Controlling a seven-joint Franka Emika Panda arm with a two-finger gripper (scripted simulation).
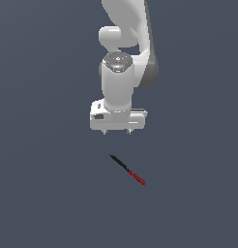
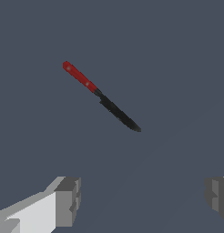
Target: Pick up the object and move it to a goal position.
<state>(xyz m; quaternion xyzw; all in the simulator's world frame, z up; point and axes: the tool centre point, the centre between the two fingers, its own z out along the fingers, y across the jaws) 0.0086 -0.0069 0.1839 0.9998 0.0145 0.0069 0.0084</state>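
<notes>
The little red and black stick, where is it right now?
In the exterior view the stick lies slantwise on the grey floor, just below the open gripper, untouched, red end toward that view's right.

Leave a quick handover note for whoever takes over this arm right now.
Gripper: open, empty, fingers spread wide.
Tool: the black-and-red stick lies flat on the surface, apart from the gripper and nearer the camera in the exterior view, its red end toward that view's right.
Done: nothing grasped yet.
Left: line up over the tool, descend, close on it, lift, carry it to the goal; no goal marker shows.
</notes>
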